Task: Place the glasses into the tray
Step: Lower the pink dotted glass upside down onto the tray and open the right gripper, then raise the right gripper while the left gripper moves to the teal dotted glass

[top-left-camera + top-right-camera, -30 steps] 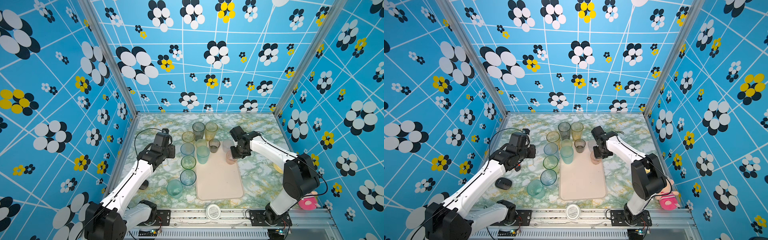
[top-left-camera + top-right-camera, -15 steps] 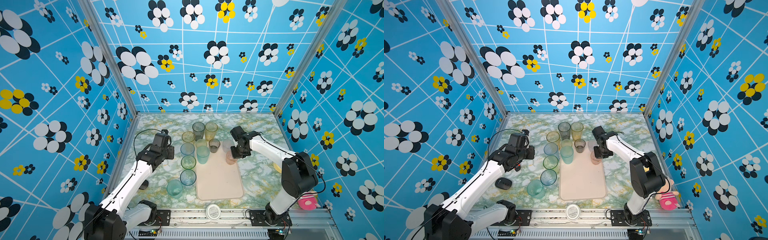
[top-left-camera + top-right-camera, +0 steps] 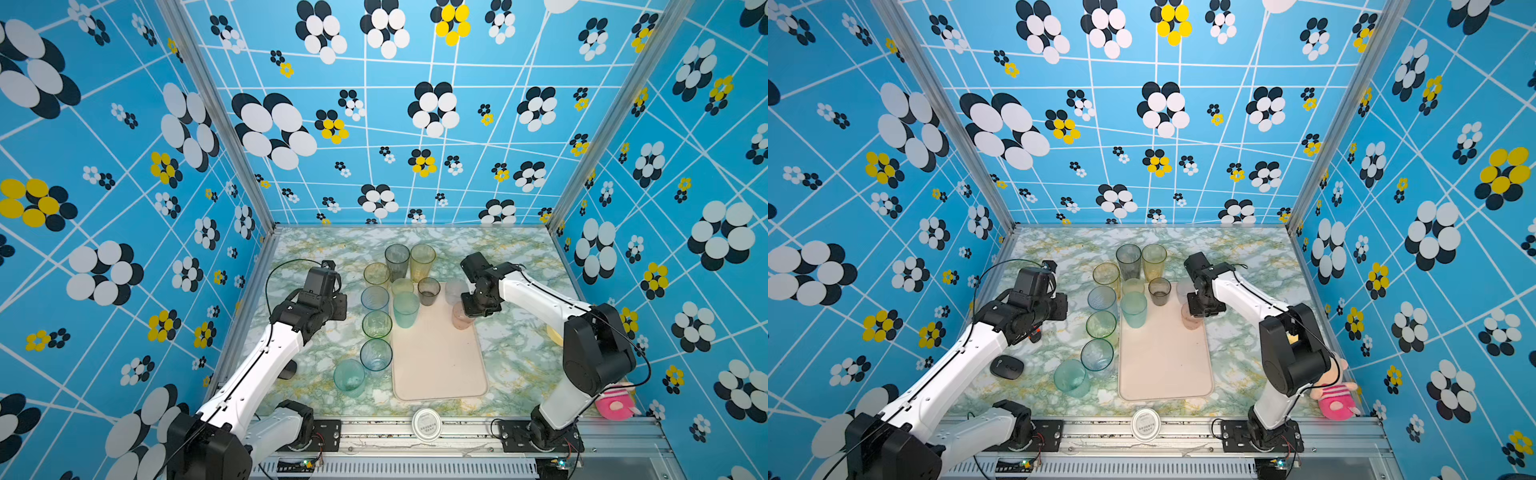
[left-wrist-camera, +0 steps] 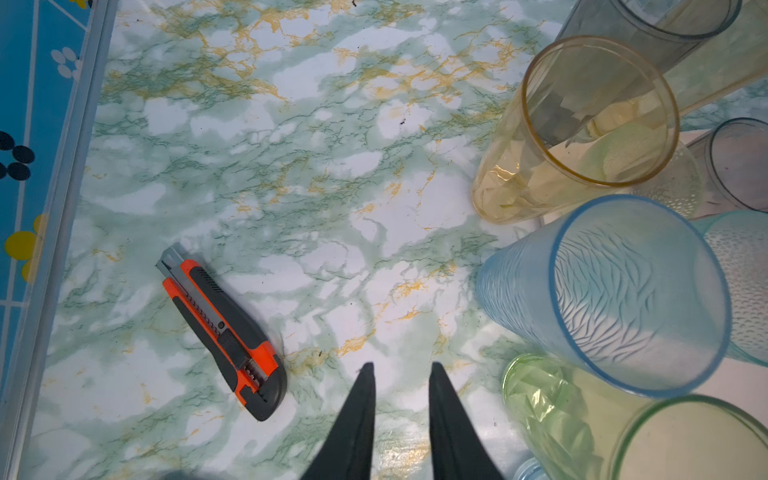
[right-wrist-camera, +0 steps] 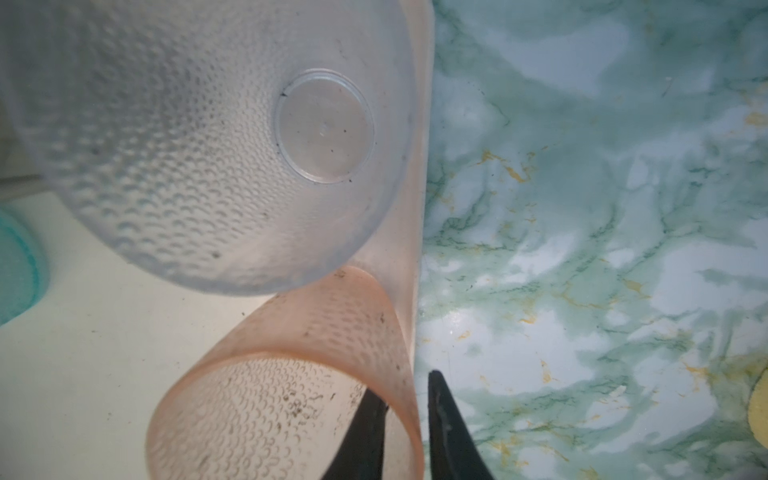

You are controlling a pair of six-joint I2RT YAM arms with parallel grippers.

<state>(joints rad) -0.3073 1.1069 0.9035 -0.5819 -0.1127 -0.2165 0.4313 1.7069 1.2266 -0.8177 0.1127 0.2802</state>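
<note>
Marble table [image 3: 519, 357], with the tray [image 3: 436, 370] lying lengthwise mid-table. Glasses [image 3: 376, 324]: five in a rough column on the table just off the tray's left rim, and two tall ones, grey and amber, behind its far end. All are upright. In the tray's far end: teal glass [image 3: 405, 309], smoky glass [image 3: 428, 291], clear glass [image 3: 455, 291], pink glass [image 3: 460, 319]. The pink glass stands upright against the tray's right rim, just in front of the clear one. Can't tell whether they touch.

Right gripper [image 5: 405, 384] straddles the pink glass's rim — one finger inside the cup, one outside over the tray rim. Its jaws are slightly parted with a sliver of gap on the outer side, so it isn't pinching. Left gripper [image 4: 401, 370] hangs over bare table left of the column, nearest the blue glass [image 4: 602, 291] and green glass [image 4: 582, 428] — jaws narrowly parted, nothing between them. A box cutter [image 4: 220, 332] lies on the table on its other side, apart.
</note>
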